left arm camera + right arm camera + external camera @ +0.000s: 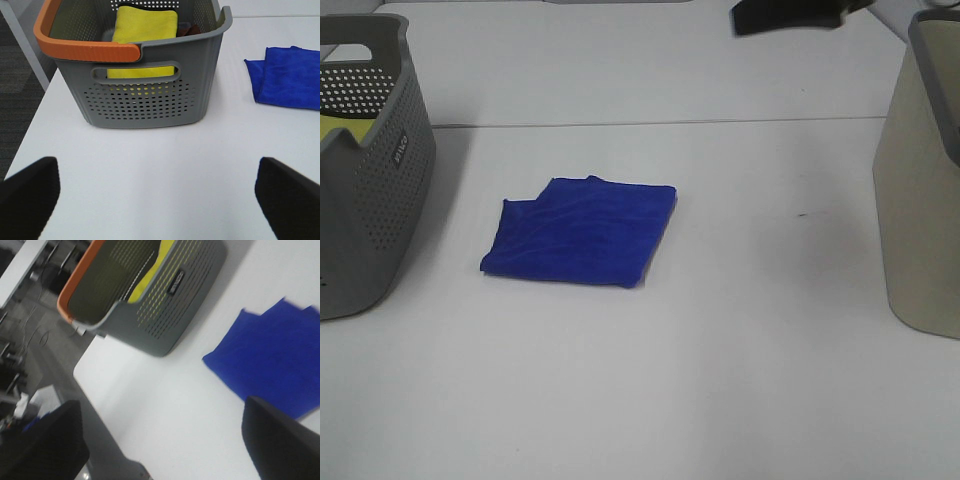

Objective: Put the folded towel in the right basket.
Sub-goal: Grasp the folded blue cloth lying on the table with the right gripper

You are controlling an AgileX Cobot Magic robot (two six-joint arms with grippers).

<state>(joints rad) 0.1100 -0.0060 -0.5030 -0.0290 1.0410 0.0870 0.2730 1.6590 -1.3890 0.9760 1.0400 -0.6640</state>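
The folded blue towel [580,232] lies flat on the white table, left of the middle. It also shows in the left wrist view [290,77] and the right wrist view [275,357]. The right basket [925,190], beige-grey, stands at the right edge, its inside hidden. My left gripper [160,200] is open and empty, high over the table in front of the left basket and away from the towel. My right gripper [160,445] is open and empty, held high and apart from the towel. A black arm part [790,14] shows at the far edge.
A grey perforated basket [375,190] with an orange handle [85,47] stands at the left and holds a yellow towel [145,25]. The table edge and floor lie just beyond it [55,385].
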